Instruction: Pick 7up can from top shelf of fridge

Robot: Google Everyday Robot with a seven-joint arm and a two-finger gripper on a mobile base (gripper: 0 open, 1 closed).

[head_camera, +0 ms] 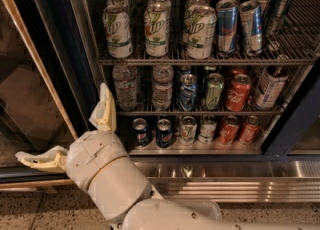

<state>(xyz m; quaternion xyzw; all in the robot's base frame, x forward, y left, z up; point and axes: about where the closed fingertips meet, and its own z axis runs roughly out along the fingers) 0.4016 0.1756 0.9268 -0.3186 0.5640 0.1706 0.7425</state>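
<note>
Several white-and-green 7up cans stand in rows on the top shelf (200,60) of the fridge (235,181). The front ones are at the left (118,31), middle (157,29) and right (200,31). My gripper (62,124) is open and empty, low at the left, outside the fridge by its door frame. One finger (105,110) points up beside the middle shelf's water bottles. The other finger (39,159) points left. The gripper is well below and left of the 7up cans.
Blue-and-silver Red Bull cans (227,26) stand right of the 7up cans. The middle shelf holds water bottles (125,86) and mixed cans, among them a red Coca-Cola can (237,92). The bottom shelf holds short cans (188,130). The open glass door (30,99) is at the left.
</note>
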